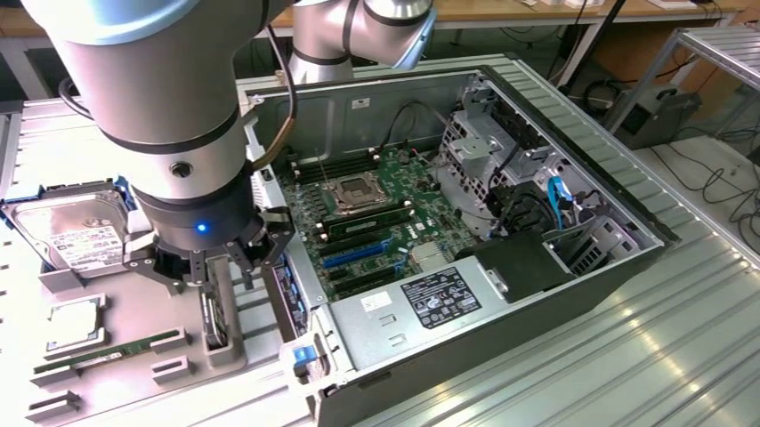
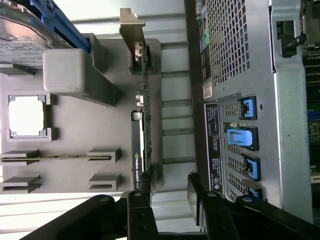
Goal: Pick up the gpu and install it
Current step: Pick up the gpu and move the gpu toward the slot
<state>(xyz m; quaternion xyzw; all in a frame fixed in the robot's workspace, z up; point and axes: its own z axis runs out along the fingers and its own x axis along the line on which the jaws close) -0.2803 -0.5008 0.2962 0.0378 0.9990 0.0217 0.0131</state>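
Note:
The gpu (image 1: 215, 325) is a thin dark card standing on edge in a slot of the grey holder (image 1: 142, 374), at the exterior view's lower left. In the wrist view the gpu (image 2: 141, 125) runs lengthwise, with its silver bracket (image 2: 132, 22) at the far end. My gripper (image 1: 221, 283) hangs just above the card, open and holding nothing. In the wrist view the gripper (image 2: 170, 184) shows both black fingers; one finger (image 2: 145, 186) lines up with the card's near end, the other finger (image 2: 196, 189) stands off to the side. I cannot tell whether a finger touches the card.
The open computer case (image 1: 618, 258) lies beside the holder, with its motherboard (image 1: 362, 209) and blue slots (image 1: 356, 255) exposed. Its rear panel (image 2: 240, 75) is close to the gripper. The holder also carries a hard drive (image 1: 71, 233), a processor (image 1: 74, 322) and a RAM stick (image 1: 109, 351).

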